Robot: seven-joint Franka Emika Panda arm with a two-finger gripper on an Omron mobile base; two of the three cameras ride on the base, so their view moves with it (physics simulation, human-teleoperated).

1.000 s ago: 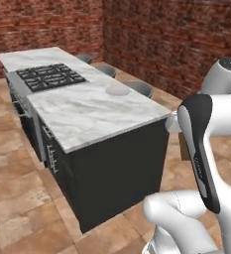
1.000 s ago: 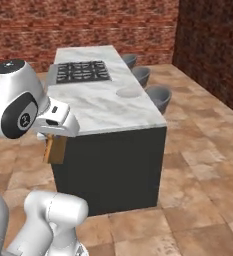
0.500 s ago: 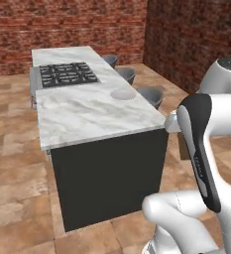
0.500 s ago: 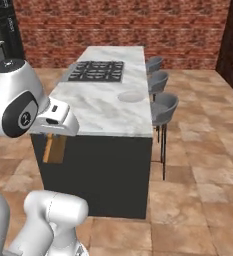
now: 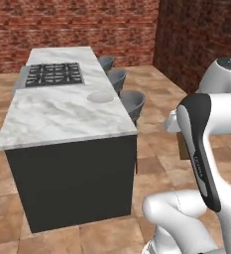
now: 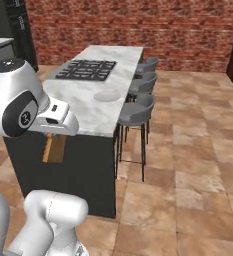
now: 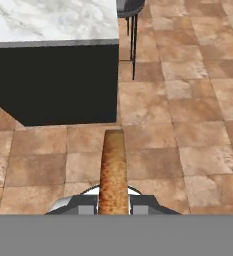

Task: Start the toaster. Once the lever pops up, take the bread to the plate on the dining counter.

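One desk (image 5: pixel 62 116) ahead, the marble dining island, carrying the plate (image 5: pixel 100 97) near its stool-side edge. Hanging low over floor tiles short of the desk, gripper (image 7: pixel 113 202) clamping the bread (image 7: pixel 113 172) edge-on, plate lying up and forward.

bread (image 7: pixel 113 172): lower end cut off at the hand view's bottom; in left base view only a brown sliver behind the arm.
gripper (image 7: pixel 113 204): only the gap between the fingertips hidden by the bread.
dining counter (image 7: pixel 48 25): cropped by hand view's top and left edges.
plate (image 5: pixel 100 97): too small for detail.
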